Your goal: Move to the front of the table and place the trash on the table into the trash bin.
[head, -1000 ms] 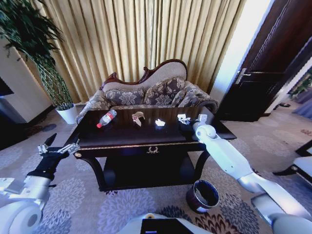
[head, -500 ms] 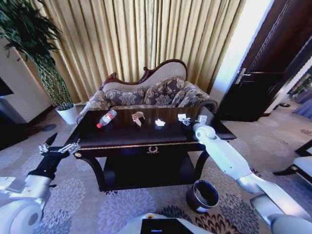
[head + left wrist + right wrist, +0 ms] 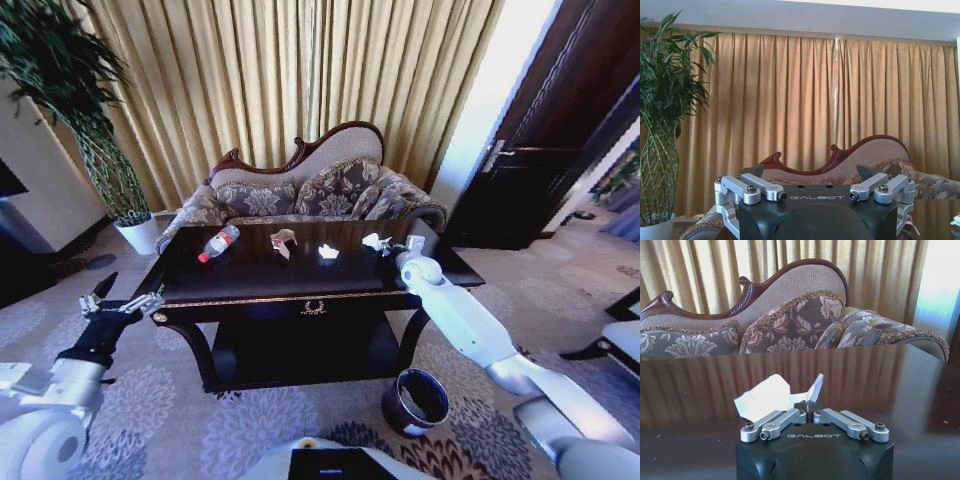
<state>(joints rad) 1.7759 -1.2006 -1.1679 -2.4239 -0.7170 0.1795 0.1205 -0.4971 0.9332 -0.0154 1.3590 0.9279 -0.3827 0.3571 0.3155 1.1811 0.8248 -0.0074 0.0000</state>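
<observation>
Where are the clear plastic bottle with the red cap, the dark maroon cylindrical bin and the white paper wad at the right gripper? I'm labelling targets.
clear plastic bottle with red cap [image 3: 219,243]: head view, on its labelled body.
dark maroon cylindrical bin [image 3: 402,418]: head view, on its outer wall.
white paper wad [image 3: 762,396]: right wrist view, on its flat sheet.

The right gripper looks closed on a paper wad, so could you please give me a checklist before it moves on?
1. Right gripper shut on the white paper wad: ok.
2. Wad lifted clear of the table: cannot tell.
3. Trash bin upright and open on the carpet by the table's right leg: ok.
4. Bottle, tan wrapper and second paper wad lying apart from the grip: ok.
5. Left gripper open, off the table's left corner: ok.
</observation>
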